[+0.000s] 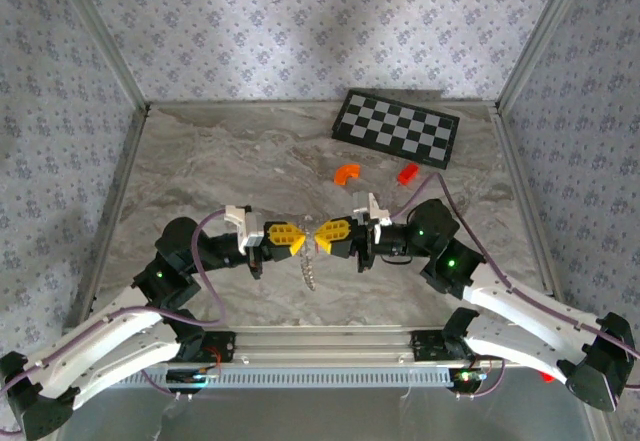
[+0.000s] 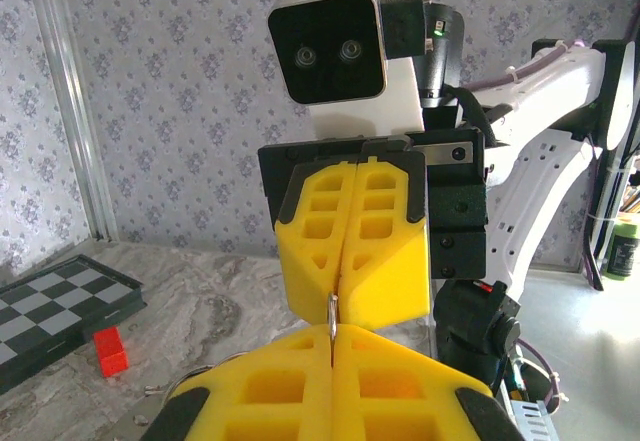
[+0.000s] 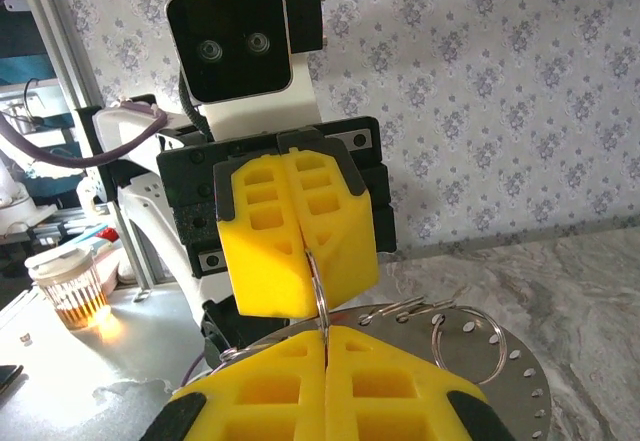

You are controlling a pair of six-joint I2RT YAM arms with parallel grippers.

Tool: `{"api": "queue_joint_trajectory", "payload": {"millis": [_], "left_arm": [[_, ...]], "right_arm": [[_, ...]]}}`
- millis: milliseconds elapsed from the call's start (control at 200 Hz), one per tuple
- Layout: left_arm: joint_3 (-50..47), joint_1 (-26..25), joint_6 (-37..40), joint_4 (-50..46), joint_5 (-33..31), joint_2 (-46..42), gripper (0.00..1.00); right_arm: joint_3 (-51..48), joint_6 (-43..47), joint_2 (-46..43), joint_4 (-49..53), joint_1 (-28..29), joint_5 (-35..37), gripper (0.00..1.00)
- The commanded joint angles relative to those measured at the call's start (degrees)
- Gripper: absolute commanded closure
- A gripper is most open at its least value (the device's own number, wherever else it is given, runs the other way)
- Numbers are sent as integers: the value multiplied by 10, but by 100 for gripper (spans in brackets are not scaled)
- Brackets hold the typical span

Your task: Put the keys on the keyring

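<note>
Keyring [image 1: 310,267] pinched by both jaws tip-to-tip, dangling below.

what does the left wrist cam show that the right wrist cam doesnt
Left wrist: the checkered board and red brick on the table, beside the right gripper. Right wrist: a cup of amber liquid and thin wire loops, either side of the left gripper. Both: the two grippers shut, tip to tip, pinching the keyring between them.
</note>
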State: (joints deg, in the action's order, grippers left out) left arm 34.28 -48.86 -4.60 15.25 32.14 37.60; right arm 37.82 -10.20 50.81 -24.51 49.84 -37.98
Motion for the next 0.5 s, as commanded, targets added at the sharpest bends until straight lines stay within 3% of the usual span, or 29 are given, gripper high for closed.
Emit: {"api": "queue_joint_trajectory", "payload": {"millis": [0,495], "left_arm": [[-2,-3,-2,25,8,-3,100],[-1,-4,-2,23,9,-3,100]], "right_arm": [[-6,-19,-1,-44,-2,-8,100],[-11,-38,3,-71,-7,-15,100]]}}
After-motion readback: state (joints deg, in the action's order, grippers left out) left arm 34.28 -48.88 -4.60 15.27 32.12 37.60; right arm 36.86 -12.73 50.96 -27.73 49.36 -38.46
